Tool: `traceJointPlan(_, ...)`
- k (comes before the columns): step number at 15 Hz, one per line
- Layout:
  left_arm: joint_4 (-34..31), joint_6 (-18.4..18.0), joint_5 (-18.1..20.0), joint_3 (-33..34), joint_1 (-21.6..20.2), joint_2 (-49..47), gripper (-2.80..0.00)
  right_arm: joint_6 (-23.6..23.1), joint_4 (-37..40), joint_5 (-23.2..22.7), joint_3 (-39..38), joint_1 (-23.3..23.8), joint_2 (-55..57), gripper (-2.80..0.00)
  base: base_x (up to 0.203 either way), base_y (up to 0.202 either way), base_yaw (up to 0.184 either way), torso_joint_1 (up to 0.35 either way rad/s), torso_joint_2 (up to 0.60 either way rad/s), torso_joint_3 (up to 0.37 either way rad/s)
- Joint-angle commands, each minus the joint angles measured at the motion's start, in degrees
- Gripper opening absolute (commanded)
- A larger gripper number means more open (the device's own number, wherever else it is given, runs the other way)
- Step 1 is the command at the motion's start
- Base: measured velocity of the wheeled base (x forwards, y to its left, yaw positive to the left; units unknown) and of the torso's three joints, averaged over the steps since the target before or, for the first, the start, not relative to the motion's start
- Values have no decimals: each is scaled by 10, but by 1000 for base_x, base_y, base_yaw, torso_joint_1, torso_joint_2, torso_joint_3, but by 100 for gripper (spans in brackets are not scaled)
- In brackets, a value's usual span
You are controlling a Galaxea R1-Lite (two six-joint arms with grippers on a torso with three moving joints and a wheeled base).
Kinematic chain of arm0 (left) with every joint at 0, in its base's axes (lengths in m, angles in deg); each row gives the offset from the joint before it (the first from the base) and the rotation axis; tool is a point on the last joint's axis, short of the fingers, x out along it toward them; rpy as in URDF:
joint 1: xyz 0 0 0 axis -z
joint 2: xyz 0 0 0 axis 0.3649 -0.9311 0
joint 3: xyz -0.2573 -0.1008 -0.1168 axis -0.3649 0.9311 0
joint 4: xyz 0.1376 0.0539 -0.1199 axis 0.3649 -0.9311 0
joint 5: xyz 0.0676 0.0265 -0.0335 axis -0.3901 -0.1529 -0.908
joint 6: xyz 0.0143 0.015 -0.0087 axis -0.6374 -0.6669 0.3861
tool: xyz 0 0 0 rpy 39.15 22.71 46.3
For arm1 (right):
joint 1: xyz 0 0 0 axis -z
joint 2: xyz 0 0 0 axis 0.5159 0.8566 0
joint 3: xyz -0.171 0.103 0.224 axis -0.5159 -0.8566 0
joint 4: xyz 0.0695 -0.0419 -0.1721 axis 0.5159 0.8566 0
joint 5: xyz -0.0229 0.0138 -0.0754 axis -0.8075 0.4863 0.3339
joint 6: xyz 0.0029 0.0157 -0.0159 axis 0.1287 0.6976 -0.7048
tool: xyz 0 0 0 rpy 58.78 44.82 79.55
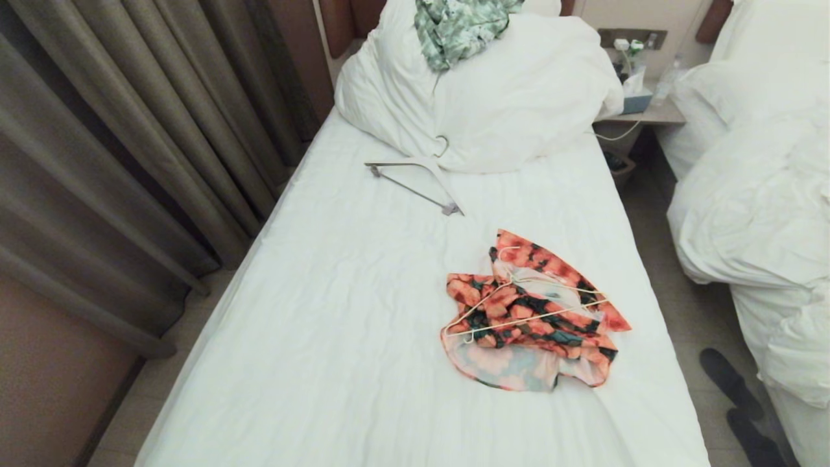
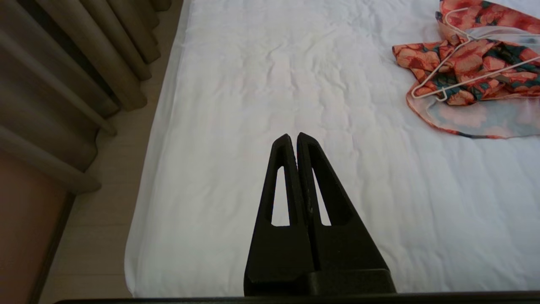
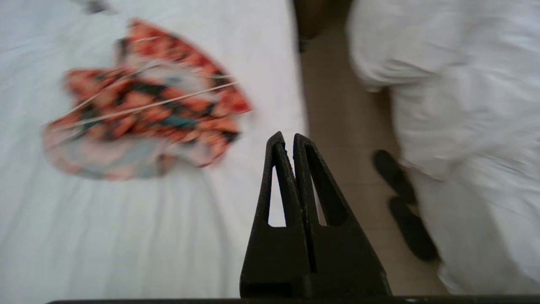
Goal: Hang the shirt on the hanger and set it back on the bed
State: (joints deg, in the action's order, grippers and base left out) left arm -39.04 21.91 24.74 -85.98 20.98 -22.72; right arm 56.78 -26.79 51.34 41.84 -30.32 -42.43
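hanger (image 1: 519, 305) on shirt (image 1: 532, 331) on bed (image 1: 363, 311)

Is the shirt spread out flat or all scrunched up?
Scrunched up: the shirt lies bunched, its pale inside showing, with the hanger on it.

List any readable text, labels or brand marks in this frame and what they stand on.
None can be read.
The shirt, hanger and bed carry no writing.
The items on the nightstand are too small to read.
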Motion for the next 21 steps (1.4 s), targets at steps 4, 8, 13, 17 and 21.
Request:
traceJointPlan(4, 1, 10, -3, 3, 0, -2, -280, -10, 82, -111, -9, -3, -58, -280, 0, 0, 0, 0, 0, 0)
traceJointPlan(8, 1, 10, -3, 2, 0, -2, -280, -5, 80, -111, -10, -3, -58, -280, 0, 0, 0, 0, 0, 0)
traceJointPlan(13, 1, 10, -3, 2, 0, -2, -280, -5, 80, -111, -10, -3, -58, -280, 0, 0, 0, 0, 0, 0)
traceJointPlan(17, 1, 10, -3, 2, 0, -2, -280, -7, 80, -112, -10, -3, -58, -280, 0, 0, 0, 0, 0, 0)
traceJointPlan(21, 1, 10, -3, 2, 0, -2, -280, -5, 79, -112, -10, -3, -58, -280, 0, 0, 0, 0, 0, 0)
